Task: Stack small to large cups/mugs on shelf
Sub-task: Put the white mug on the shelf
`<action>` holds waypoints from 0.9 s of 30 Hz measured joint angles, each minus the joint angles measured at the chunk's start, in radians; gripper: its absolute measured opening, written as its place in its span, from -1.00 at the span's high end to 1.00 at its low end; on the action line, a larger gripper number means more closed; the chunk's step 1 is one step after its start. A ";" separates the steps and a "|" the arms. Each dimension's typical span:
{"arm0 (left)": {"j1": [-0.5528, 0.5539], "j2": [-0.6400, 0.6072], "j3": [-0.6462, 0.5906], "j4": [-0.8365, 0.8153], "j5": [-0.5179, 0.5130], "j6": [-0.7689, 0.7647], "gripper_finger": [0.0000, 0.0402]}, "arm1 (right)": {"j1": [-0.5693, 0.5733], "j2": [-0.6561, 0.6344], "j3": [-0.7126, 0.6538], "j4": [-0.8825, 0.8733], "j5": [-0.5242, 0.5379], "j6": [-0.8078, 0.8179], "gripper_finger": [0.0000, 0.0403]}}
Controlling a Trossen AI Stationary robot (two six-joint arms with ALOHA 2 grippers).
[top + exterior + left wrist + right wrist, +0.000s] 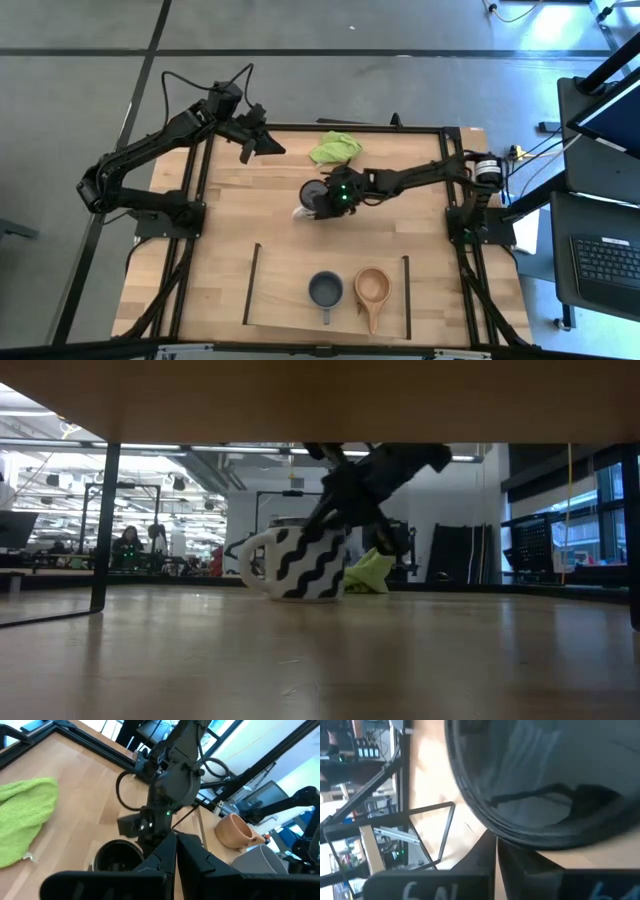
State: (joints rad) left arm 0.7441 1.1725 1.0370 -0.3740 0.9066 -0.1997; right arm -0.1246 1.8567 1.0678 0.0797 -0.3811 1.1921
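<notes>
Two cups (349, 289) side by side on the shelf (285, 300), third mug (313, 196) behind

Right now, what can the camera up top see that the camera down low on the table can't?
Only the high view shows the blue-grey mug and wooden cup on the shelf, plus the left gripper waiting at the far edge. Only the low view shows the white mug's black wavy stripes. Both show that mug, the right gripper and the green cloth.
</notes>
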 joint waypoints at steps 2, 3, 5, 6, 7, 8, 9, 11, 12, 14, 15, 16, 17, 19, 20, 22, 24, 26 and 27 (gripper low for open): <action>0.000 0.000 0.000 0.000 0.002 0.000 0.95 | 0.001 0.027 0.032 -0.004 -0.015 -0.017 0.91; 0.000 0.000 0.000 0.000 0.005 0.000 0.95 | 0.001 0.039 0.047 -0.007 -0.017 -0.020 0.91; 0.000 0.000 0.000 -0.001 0.013 0.000 0.95 | 0.000 0.055 0.074 -0.003 -0.019 -0.028 0.91; 0.000 0.000 0.000 -0.002 0.015 0.000 0.95 | 0.000 0.059 0.085 -0.004 -0.025 -0.037 0.91; -0.001 0.000 0.000 -0.007 0.016 0.001 0.95 | 0.000 0.060 0.092 -0.013 -0.030 -0.046 0.91; -0.001 0.000 0.000 -0.015 0.017 0.001 0.95 | 0.000 0.060 0.098 -0.030 -0.030 -0.053 0.91; -0.001 0.000 0.000 -0.026 0.016 0.001 0.95 | 0.000 0.056 0.100 -0.054 -0.031 -0.070 0.91; -0.002 0.000 0.000 -0.074 0.016 0.023 0.95 | 0.001 0.046 0.100 -0.110 -0.030 -0.093 0.91; -0.005 0.000 0.000 -0.110 0.016 0.049 0.95 | 0.002 0.040 0.100 -0.124 -0.030 -0.101 0.91; -0.016 0.000 0.000 -0.203 -0.004 0.112 0.95 | 0.006 0.025 0.099 -0.176 -0.028 -0.126 0.91; -0.024 0.000 0.001 -0.253 -0.031 0.146 0.95 | 0.009 0.017 0.100 -0.182 -0.014 -0.133 0.91; -0.033 0.000 0.001 -0.310 -0.061 0.178 0.95 | 0.012 0.007 0.100 -0.214 0.011 -0.145 0.91; -0.044 0.000 0.001 -0.367 -0.099 0.208 0.95 | 0.014 -0.005 0.100 -0.235 0.039 -0.153 0.90; -0.073 -0.001 0.001 -0.464 -0.205 0.256 0.95 | 0.014 -0.032 0.100 -0.270 0.096 -0.172 0.84; -0.096 -0.001 0.001 -0.503 -0.279 0.261 0.95 | 0.014 -0.048 0.100 -0.283 0.121 -0.178 0.80; -0.146 -0.001 0.001 -0.545 -0.426 0.262 0.92 | 0.013 -0.076 0.100 -0.326 0.153 -0.191 0.67; -0.201 -0.001 0.001 -0.555 -0.531 0.236 0.85 | 0.009 -0.103 0.100 -0.379 0.186 -0.209 0.53; -0.254 -0.001 0.001 -0.538 -0.588 0.178 0.76 | 0.008 -0.129 0.100 -0.430 0.225 -0.224 0.37; -0.280 -0.001 0.001 -0.524 -0.613 0.144 0.71 | 0.008 -0.143 0.100 -0.462 0.246 -0.230 0.29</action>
State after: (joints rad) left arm 0.4639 1.1717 1.0378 -0.8978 0.2933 -0.0562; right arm -0.1162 1.7136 1.1675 -0.3827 -0.1352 0.9619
